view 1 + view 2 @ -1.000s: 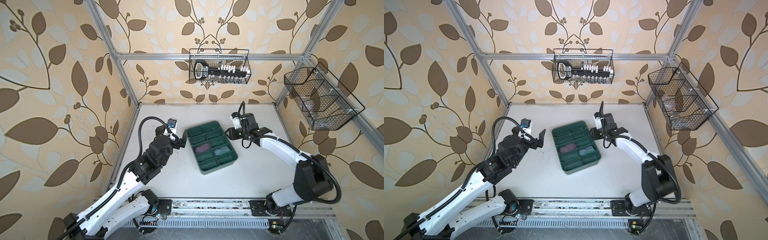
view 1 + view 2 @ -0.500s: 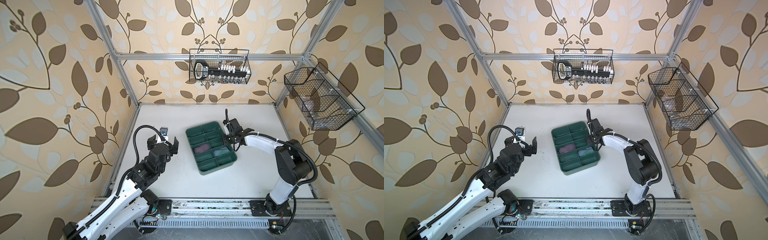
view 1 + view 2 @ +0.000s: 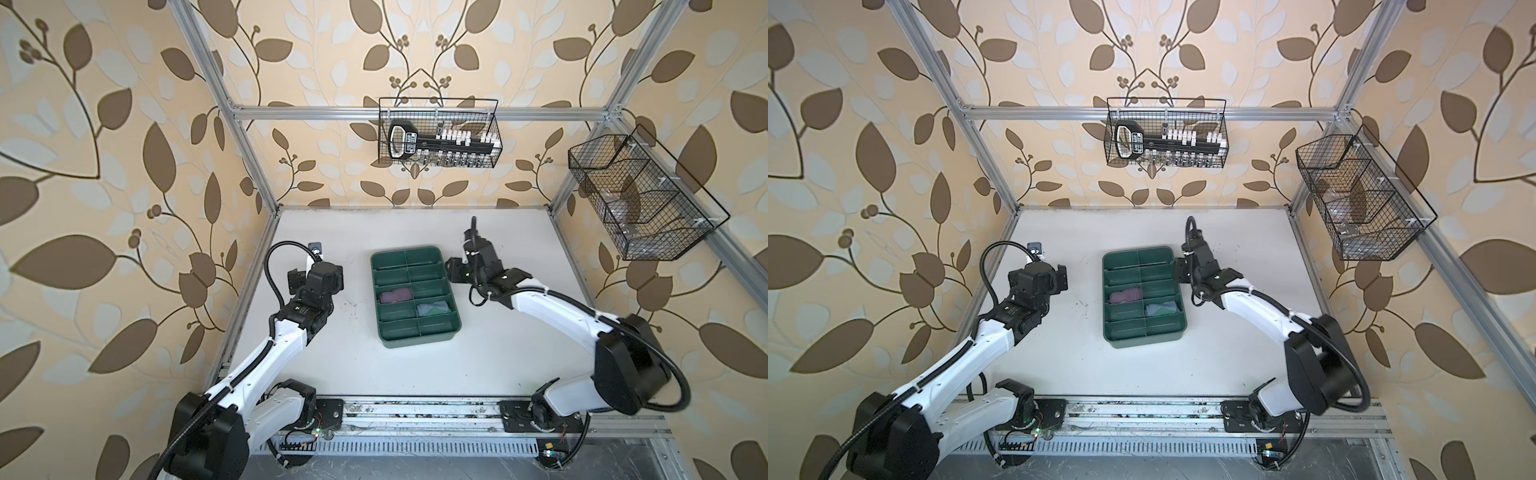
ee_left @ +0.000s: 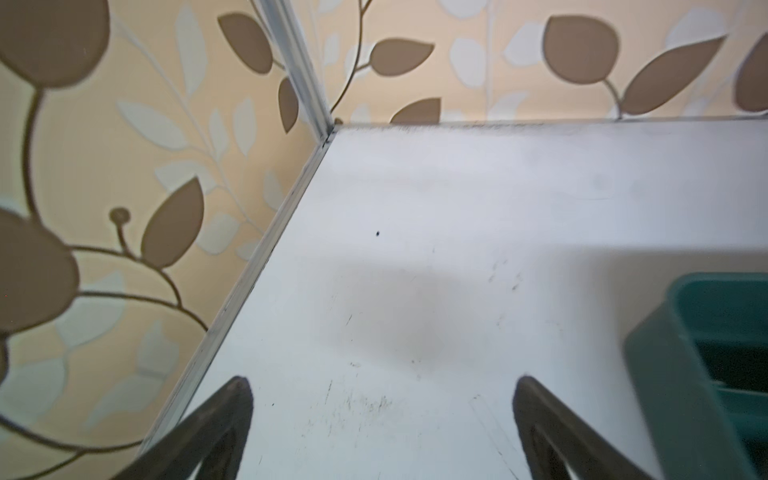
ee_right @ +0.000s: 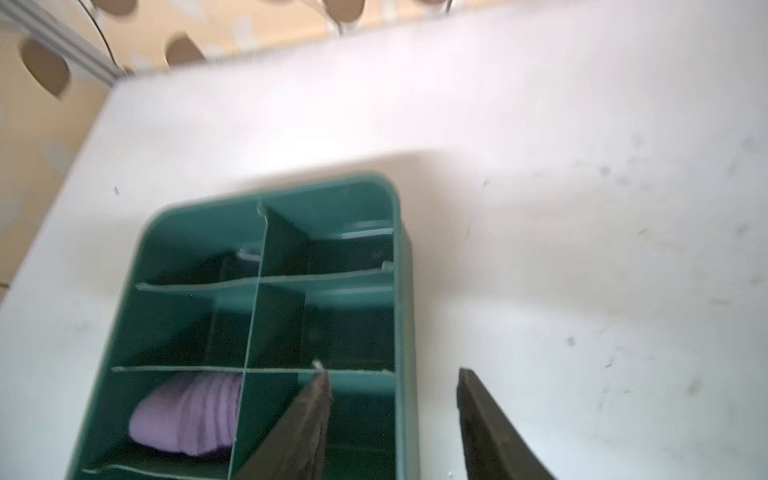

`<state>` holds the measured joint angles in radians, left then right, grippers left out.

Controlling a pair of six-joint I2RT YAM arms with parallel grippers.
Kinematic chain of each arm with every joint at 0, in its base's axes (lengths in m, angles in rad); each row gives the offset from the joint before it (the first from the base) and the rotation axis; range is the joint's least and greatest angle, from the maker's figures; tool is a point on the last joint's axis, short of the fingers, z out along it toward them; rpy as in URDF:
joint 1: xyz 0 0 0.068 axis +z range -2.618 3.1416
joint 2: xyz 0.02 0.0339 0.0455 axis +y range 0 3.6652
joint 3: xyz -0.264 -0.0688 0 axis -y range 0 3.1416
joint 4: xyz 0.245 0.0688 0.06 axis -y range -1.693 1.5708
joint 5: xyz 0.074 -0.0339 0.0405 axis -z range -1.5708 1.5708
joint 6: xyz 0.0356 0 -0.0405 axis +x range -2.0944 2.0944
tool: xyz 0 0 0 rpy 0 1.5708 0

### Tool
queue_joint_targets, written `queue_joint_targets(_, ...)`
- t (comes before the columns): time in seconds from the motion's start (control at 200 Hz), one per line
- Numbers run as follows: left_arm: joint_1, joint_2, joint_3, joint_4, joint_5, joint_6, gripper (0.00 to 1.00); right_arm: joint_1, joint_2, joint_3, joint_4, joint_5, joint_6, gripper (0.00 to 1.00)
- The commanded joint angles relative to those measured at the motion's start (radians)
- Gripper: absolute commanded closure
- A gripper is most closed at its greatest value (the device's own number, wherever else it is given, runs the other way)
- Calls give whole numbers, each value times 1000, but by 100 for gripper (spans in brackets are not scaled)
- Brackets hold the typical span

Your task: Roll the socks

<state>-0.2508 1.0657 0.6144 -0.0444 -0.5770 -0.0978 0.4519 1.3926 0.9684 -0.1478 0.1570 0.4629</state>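
Both socks lie rolled in the green divided tray [image 3: 455,328] [image 3: 1179,332] in both top views. The purple one [image 3: 395,296] [image 3: 1126,296] fills a left compartment, and the grey-blue one [image 3: 434,308] [image 3: 1163,308] sits one row nearer on the right. My right gripper [image 3: 478,272] [image 3: 1204,272] hovers beside the tray's far right edge. Its wrist view shows it [image 5: 392,372] open and empty, with the tray rim [image 5: 399,249] and the purple sock [image 5: 187,415] beyond. My left gripper [image 3: 316,276] [image 4: 382,380] is wide open over bare table, left of the tray [image 4: 665,353].
A wire basket holding a tool set [image 3: 438,139] hangs on the back wall. Another wire basket [image 3: 640,199] hangs on the right wall. Aluminium frame posts [image 3: 249,145] stand at the table's back corners. The arms' base rail [image 3: 415,415] runs along the front edge.
The right gripper dipped to the tray's right edge, then drew back to the right with its jaws opening. The left gripper moved left, away from the tray. Both socks stayed in their compartments.
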Motion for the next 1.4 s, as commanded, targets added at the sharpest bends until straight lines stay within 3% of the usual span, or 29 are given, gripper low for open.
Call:
queue_joint_targets(0.0,57,72,-27,71,50,-78,1,-114,-146,-86,38,-15,-171,44)
queue_joint_targets(0.19,91,190,-95,209,21,-22,1,-323,-429,-456,283,128,-369,44)
queue_joint_targets(0.32,105,244,-142,367,53,4,1,-338,-538,-754,610,180,-458,45)
queue_joint_targets(0.44,111,275,-179,546,162,69,1,-345,-513,-901,888,160,-454,45)
queue_joint_targets(0.545,132,298,-181,597,237,114,1,-369,-399,-902,1031,94,-441,45)
queue_joint_targets(0.725,203,424,-296,918,331,100,1,-416,-207,-808,1069,52,-431,45)
queue_joint_targets(0.85,252,437,-230,797,417,77,1,-439,-38,-790,1192,5,-422,40)
queue_joint_targets(0.93,260,436,-220,773,426,69,1,-430,-46,-787,1160,-23,-444,36)
queue_joint_targets(0.94,260,436,-220,774,425,69,1,-429,-40,-788,1172,-22,-447,31)
queue_joint_targets(0.95,260,437,-219,776,423,69,1,-428,-37,-788,1175,-22,-447,13)
queue_joint_targets(0.96,260,439,-220,780,422,69,1,-427,-37,-789,1173,-20,-450,4)
queue_joint_targets(0.98,260,440,-221,784,422,70,1,-424,-44,-787,1155,-15,-447,0)
queue_joint_targets(1.395,260,440,-220,779,422,70,1,-420,-49,-789,1158,-7,-449,0)
